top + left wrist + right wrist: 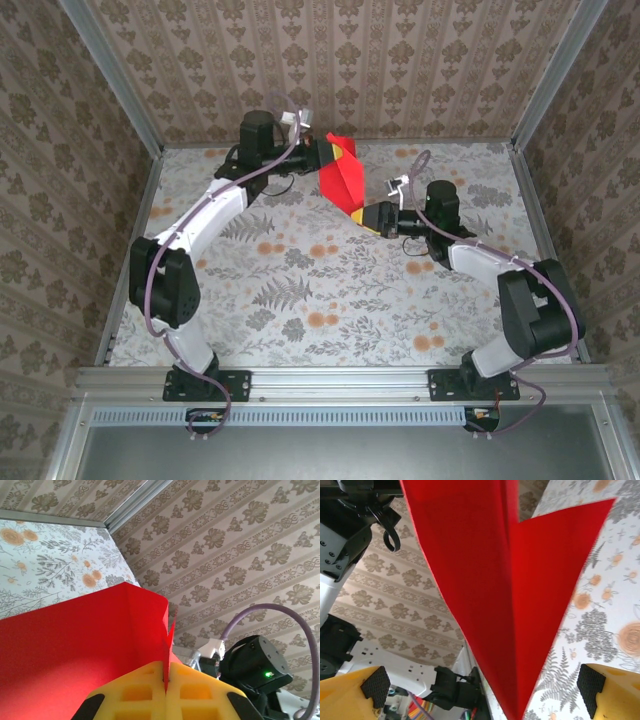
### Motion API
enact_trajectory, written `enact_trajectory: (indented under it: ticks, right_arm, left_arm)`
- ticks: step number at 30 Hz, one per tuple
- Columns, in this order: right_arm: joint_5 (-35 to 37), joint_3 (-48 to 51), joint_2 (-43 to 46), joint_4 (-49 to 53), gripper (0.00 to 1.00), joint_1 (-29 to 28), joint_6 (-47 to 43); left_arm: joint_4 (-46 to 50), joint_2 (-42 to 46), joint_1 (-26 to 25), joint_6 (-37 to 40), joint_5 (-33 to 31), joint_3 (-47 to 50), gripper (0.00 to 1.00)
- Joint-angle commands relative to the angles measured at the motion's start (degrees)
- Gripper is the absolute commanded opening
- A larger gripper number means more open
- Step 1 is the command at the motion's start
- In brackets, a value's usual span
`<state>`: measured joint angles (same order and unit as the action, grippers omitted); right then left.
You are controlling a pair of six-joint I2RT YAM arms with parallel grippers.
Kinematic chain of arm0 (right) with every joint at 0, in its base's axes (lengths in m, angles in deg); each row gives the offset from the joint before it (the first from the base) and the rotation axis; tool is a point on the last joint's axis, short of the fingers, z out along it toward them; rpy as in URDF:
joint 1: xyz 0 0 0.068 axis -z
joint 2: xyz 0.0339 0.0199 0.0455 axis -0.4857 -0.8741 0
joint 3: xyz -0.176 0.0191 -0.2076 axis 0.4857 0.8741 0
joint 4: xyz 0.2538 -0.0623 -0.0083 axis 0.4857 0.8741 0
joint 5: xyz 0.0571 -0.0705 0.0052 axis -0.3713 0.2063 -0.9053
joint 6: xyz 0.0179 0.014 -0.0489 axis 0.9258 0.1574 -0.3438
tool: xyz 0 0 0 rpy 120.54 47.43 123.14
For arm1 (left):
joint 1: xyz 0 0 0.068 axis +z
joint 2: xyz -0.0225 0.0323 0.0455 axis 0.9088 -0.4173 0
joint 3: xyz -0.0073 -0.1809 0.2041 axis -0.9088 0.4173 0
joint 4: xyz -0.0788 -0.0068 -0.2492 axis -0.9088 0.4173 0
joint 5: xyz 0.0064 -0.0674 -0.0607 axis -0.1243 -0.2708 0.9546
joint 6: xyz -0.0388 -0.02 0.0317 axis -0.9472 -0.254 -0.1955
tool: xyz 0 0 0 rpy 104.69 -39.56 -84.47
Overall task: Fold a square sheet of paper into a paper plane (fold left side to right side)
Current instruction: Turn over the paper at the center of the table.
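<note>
The red paper [340, 178] is a creased, pointed kite shape held up off the table near the back wall. My left gripper [325, 153] is shut on its upper edge; in the left wrist view the yellow jaws [166, 680] press together on a thin red edge, and the sheet [75, 645] spreads out to the left. My right gripper [368, 216] is at the paper's lower tip. In the right wrist view the paper [510, 590] narrows to a point between the wide-apart fingers [374, 684], so this gripper [482, 686] is open.
The table [300, 300] has a floral cloth with orange flowers. Patterned walls close in the back and both sides, with a metal rail [340, 382] along the front. The right arm's wrist [255, 667] shows just behind the left jaws.
</note>
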<state>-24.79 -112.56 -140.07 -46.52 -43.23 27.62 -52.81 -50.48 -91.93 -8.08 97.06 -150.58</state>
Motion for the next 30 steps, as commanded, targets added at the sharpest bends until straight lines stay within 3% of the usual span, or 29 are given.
enact_trajectory:
  ticks: [1,6,20,25,27,30]
  right_arm:
    - [-2.58,-2.77,-2.48,-10.30,0.94,-0.31,6.70]
    - [-3.05,-6.44,-3.89,-12.71,0.77,-0.22,9.18]
    - [-1.79,-9.70,-2.11,-11.24,0.51,2.99,9.09]
    - [-1.66,-9.69,-1.74,-9.84,0.30,3.24,8.55]
    - [-1.49,-9.70,-1.36,-7.73,0.19,3.21,7.25]
    - [-0.41,-10.29,0.46,0.98,0.11,3.26,1.47]
  left_arm:
    - [-4.83,1.62,-0.01,-3.44,3.26,-0.01,0.05]
    - [-6.69,1.63,-0.22,-5.12,4.67,1.14,0.05]
    - [-8.85,2.16,-0.09,-6.93,5.21,4.83,0.05]
    - [-9.11,1.97,-0.13,-7.01,5.21,5.23,0.06]
    - [-9.19,2.02,-0.13,-6.86,5.34,5.42,0.12]
    - [-6.26,2.87,0.05,-4.08,4.94,5.67,0.34]
